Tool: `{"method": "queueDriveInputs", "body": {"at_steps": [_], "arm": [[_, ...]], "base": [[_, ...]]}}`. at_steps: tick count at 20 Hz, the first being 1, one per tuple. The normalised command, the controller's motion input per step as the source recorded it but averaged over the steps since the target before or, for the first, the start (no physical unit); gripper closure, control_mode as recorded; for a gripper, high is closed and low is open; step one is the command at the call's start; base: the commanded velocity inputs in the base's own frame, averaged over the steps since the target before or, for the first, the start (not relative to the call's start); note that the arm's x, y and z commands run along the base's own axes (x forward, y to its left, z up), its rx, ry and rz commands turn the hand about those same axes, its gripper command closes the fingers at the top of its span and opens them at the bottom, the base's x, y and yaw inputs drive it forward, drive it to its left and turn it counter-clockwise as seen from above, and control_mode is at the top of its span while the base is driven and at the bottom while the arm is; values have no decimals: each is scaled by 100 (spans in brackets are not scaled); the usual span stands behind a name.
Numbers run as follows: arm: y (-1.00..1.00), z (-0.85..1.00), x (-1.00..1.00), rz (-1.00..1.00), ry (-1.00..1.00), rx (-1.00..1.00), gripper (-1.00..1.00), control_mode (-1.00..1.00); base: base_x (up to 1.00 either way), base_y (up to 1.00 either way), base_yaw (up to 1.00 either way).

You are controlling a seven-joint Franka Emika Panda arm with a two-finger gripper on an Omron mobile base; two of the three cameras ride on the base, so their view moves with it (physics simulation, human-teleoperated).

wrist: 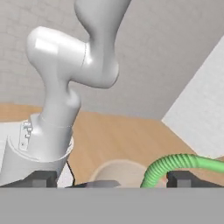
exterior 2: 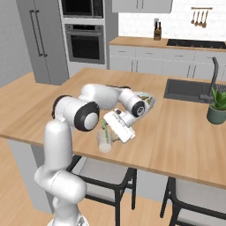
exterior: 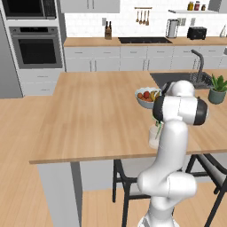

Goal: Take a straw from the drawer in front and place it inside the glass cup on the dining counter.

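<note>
Kitchen, big dining counter (exterior 2: 185, 145) with wooden top across mid frame. Fruit bowl (exterior: 146, 98) right of centre. Gripper (exterior 2: 115, 130) centre of right base view, jaws wide, holding nothing. Glass cup (exterior 2: 104, 142) just below-left of it, near counter edge, straw (exterior 2: 106, 128) standing inside, tilted. Judged: placing step done, release made. Next: lift clear without knocking straw.

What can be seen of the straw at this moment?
The straw is a thin, bright green stick standing in the glass cup, which sits near the front edge of the dining counter. It leans, its upper end rising above the rim. In the hand view it looks close and thick, with a ribbed bend arching over the cup's rim. The end effector sits right beside its top, open; whether they touch cannot be told.
</note>
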Motion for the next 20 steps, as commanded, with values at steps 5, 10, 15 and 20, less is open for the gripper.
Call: {"method": "queueDriveInputs", "body": {"at_steps": [5, 10, 15, 20], "arm": [[-7, -21, 17, 5, -23, -5, -100, -100], [-14, -22, 42, 0, -18, -6, -100, -100], [-47, 24, 15, 0, -20, 0, -100, -100], [-18, 86, 0, 0, -14, 3, -100, -100]], "base": [[0, 0, 0], [0, 0, 0], [0, 0, 0], [0, 0, 0]]}}
